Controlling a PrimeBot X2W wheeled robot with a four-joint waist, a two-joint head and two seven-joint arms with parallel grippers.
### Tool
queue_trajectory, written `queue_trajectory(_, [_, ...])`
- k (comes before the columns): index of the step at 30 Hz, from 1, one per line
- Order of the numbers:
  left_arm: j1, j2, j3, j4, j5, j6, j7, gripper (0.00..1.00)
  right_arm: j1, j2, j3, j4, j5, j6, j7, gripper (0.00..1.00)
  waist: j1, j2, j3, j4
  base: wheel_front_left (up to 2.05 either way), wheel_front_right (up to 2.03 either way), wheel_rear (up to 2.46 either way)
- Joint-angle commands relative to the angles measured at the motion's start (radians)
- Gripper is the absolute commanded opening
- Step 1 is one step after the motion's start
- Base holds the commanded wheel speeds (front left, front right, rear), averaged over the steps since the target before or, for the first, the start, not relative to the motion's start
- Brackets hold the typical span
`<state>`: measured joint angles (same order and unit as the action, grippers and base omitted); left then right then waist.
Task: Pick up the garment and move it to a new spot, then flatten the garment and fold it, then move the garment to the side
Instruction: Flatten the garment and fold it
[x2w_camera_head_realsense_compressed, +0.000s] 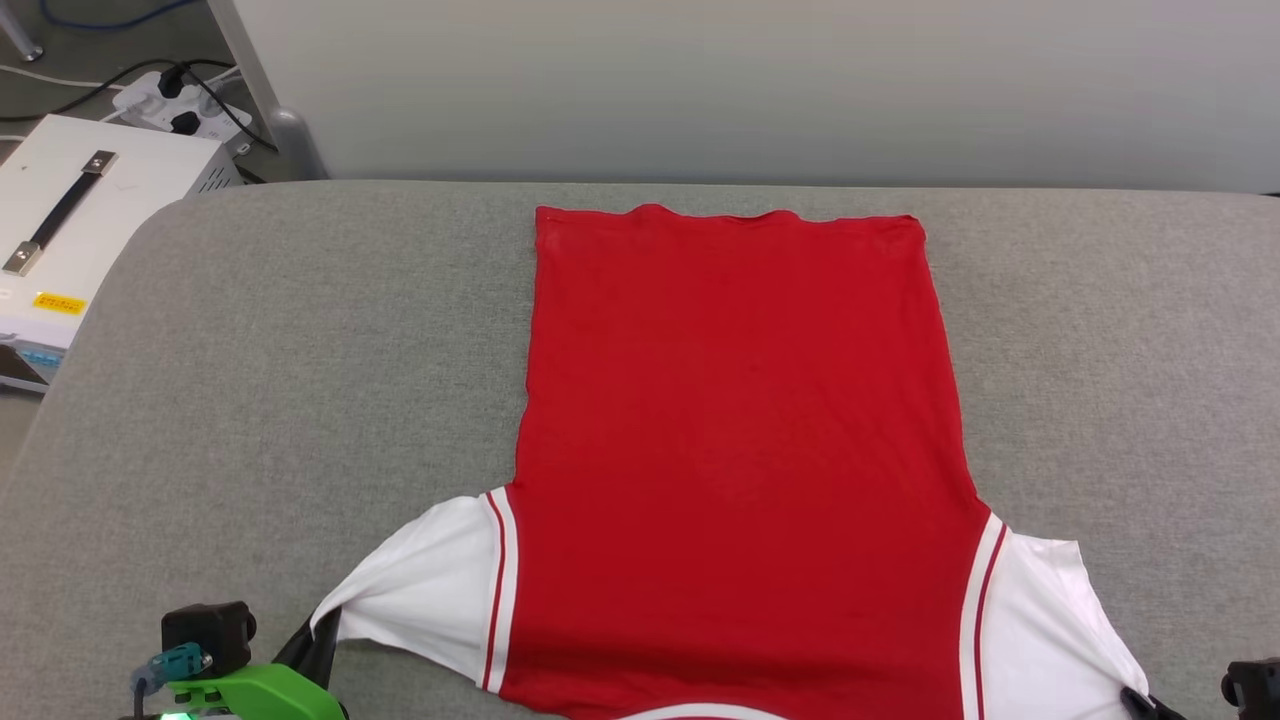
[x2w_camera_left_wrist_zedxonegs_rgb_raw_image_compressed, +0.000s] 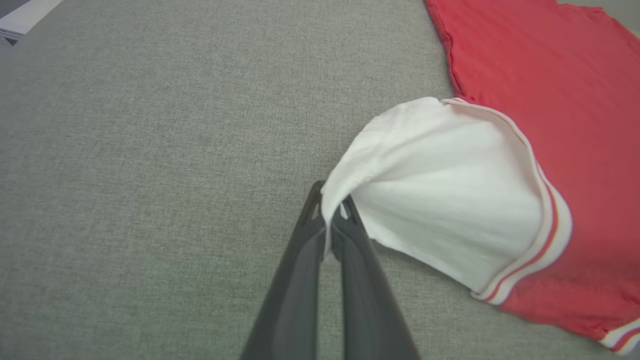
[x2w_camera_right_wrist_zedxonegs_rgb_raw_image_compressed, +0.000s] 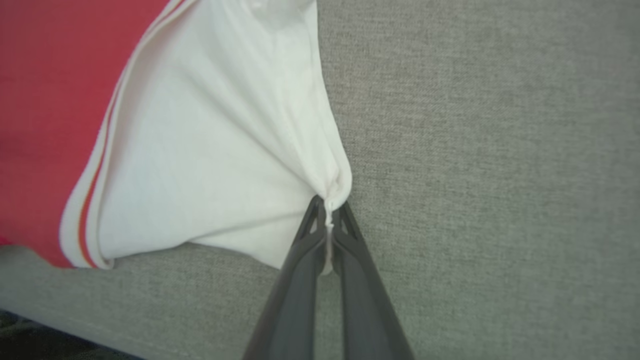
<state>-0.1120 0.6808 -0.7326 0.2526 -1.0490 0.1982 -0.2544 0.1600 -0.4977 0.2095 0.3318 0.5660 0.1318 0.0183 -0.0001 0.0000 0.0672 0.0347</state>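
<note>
- The left gripper (x2w_camera_left_wrist_zedxonegs_rgb_raw_image_compressed: 330, 212) has its 2 dark fingers pressed together on the outer corner of the white left sleeve (x2w_camera_left_wrist_zedxonegs_rgb_raw_image_compressed: 440, 190), which is drawn to a point at the jaws.
- The right gripper (x2w_camera_right_wrist_zedxonegs_rgb_raw_image_compressed: 327, 212) pinches the tip of the right sleeve (x2w_camera_right_wrist_zedxonegs_rgb_raw_image_compressed: 215, 165) in the same way, with creases fanning out from the hold.
- The garment (x2w_camera_head_realsense_compressed: 740, 440) lies spread near the middle of the grey cloth surface (x2w_camera_head_realsense_compressed: 280, 380). Its hem is at the far side and its sleeves are nearest the robot. The plain red side faces up and the body is smooth.
- It looks light, thin and limp, so it should sag between 2 holds and stretch under a pull.
- A pinch this small could slip off. For folding, the shoulders or hem corners seem the better places to grip.
- The head view gives the whole layout, with the straight hem and both sleeves pulled outward. It also takes in a white case (x2w_camera_head_realsense_compressed: 90, 200) and a power strip (x2w_camera_head_realsense_compressed: 165, 100) beyond the surface's far left corner.
- The wrist views show the cloth caught between the jaws and the red-white striped trim at each sleeve seam.
</note>
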Motion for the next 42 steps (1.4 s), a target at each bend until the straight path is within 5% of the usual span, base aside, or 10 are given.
queue_trajectory(1, [0.009,-0.002,0.006,0.009,0.003,0.003,-0.003,0.0,0.016,0.002,-0.011,-0.004,-0.01,-0.001,0.013,0.0,0.0001,0.0,0.002,0.001,0.0,0.0,0.0])
queue_trajectory(3, [0.004,-0.009,0.005,0.01,0.01,0.001,-0.004,0.0,0.01,0.009,-0.017,-0.021,-0.012,-0.001,0.03,0.04,0.0001,0.0,0.006,0.0,0.0,0.0,0.0])
queue_trajectory(4, [0.0,-0.013,0.006,0.01,0.012,0.0,-0.004,0.0,0.001,0.013,-0.016,-0.031,-0.014,-0.001,0.04,0.44,0.0001,0.0,0.009,-0.003,0.0,0.0,0.0])
queue_trajectory(5, [-0.002,-0.016,0.008,0.009,0.014,0.0,-0.004,0.0,-0.007,0.014,-0.012,-0.039,-0.015,-0.001,0.05,0.53,0.0001,0.0,0.012,-0.004,0.0,0.0,0.0])
queue_trajectory(7, [-0.012,-0.025,0.01,0.005,0.024,-0.001,-0.005,0.0,-0.03,0.015,-0.013,-0.054,-0.02,-0.001,0.061,1.0,0.0001,0.0,0.019,-0.003,0.0,0.0,0.0])
queue_trajectory(17, [-0.072,-0.067,0.05,-0.053,0.111,0.007,-0.007,0.0,-0.191,-0.052,-0.137,-0.204,-0.001,-0.001,0.09,1.0,0.0001,0.0,0.093,0.036,0.0,0.0,0.0])
queue_trajectory(25, [-0.117,-0.121,0.111,-0.144,0.21,0.011,-0.007,0.0,-0.505,-0.153,-0.197,-0.315,-0.008,-0.001,0.223,1.0,0.0001,0.0,0.226,0.104,0.0,0.0,0.0])
queue_trajectory(29, [-0.147,-0.153,0.126,-0.175,0.266,0.002,-0.007,0.0,-0.721,-0.202,-0.141,-0.273,0.02,-0.001,0.396,1.0,0.0001,0.0,0.305,0.146,0.0,0.0,0.0])
queue_trajectory(36, [-0.203,-0.225,0.155,-0.215,0.34,-0.03,-0.007,0.0,-1.065,-0.266,0.006,-0.108,0.127,-0.001,0.86,1.0,0.0001,0.0,0.439,0.231,0.0,0.0,0.0])
queue_trajectory(42, [-0.227,-0.278,0.176,-0.229,0.391,-0.055,-0.007,0.0,-1.24,-0.235,0.055,0.0,0.092,-0.001,1.02,1.0,0.0001,0.0,0.52,0.273,0.0,0.0,0.0])
